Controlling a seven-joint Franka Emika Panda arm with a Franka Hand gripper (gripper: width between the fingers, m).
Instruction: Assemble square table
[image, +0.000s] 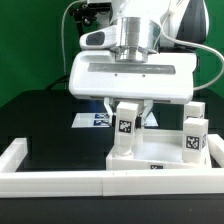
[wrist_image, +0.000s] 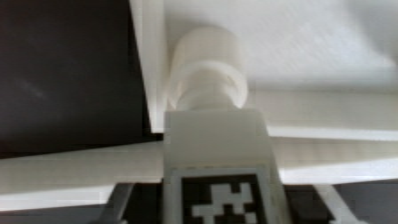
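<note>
The white square slab (image: 160, 165) lies flat on the table against the border wall. My gripper (image: 125, 112) is shut on a white tagged block leg (image: 123, 130) and holds it upright with its lower end on the slab near the exterior view's left corner. In the wrist view the held leg (wrist_image: 217, 130) runs between my fingers, its tag close to the camera, with the slab (wrist_image: 302, 60) beyond it. A second tagged leg (image: 193, 138) stands upright on the slab at the exterior view's right. A third leg is partly hidden behind it; a fourth leg shows partly behind the held leg.
The long low white border wall (image: 60, 180) runs along the front and turns back at the exterior view's left (image: 12, 150). The marker board (image: 92, 120) lies flat on the black table behind my gripper. Cables hang at the back.
</note>
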